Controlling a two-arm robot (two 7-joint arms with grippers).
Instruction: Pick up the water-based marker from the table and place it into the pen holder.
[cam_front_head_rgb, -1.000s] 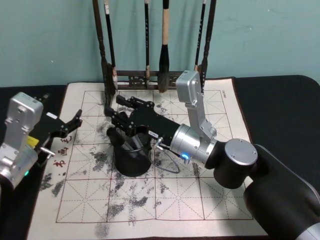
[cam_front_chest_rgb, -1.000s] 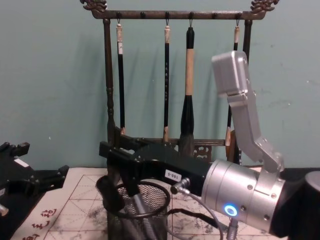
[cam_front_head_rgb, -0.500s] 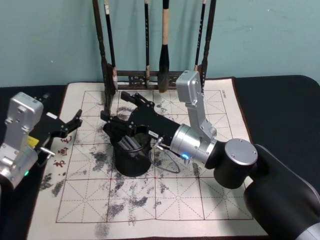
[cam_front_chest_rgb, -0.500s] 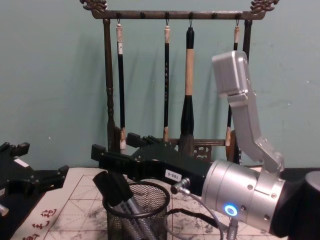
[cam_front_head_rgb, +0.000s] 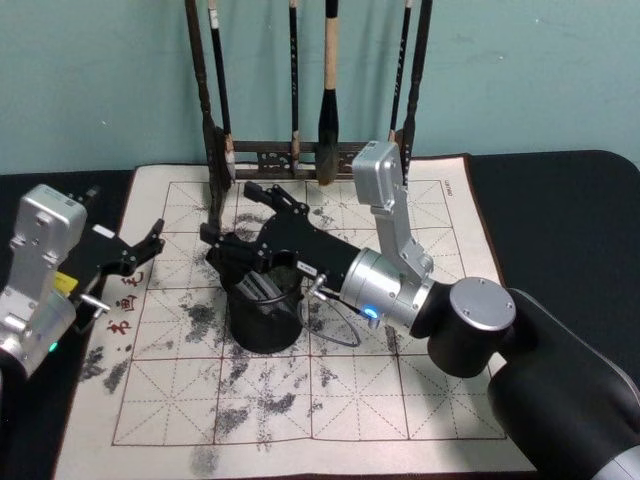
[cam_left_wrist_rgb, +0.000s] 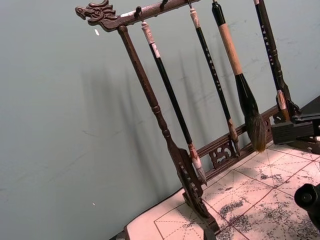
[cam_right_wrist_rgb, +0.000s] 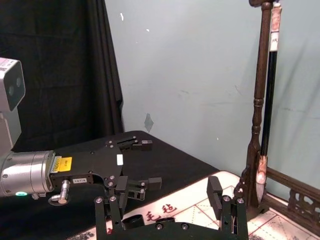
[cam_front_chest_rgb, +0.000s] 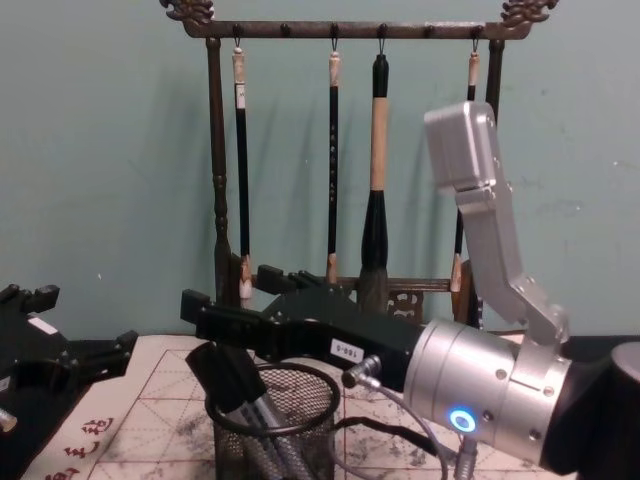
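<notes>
- pen holder (cam_front_chest_rgb: 275, 425): thin black wire mesh, smooth solid rim, kinda matt
- calligraphy cloth (cam_front_head_rgb: 400, 400): soft matt felt-looking fabric, blotchy with ink
- brush rack (cam_left_wrist_rgb: 150, 95): dark carved wood, slight sheen
- right gripper (cam_front_head_rgb: 240, 215): matt black plastic-looking fingers on a brushed silver metal wrist
- left gripper (cam_front_head_rgb: 150, 240): same matt black

A tall dark wooden brush rack (cam_front_chest_rgb: 216, 170) with dragon-head finials stands at twelve o'clock against a plain teal wall (cam_front_head_rgb: 100, 80). Four long calligraphy brushes (cam_front_chest_rgb: 376, 170) hang from its top rail, tips down.
</notes>
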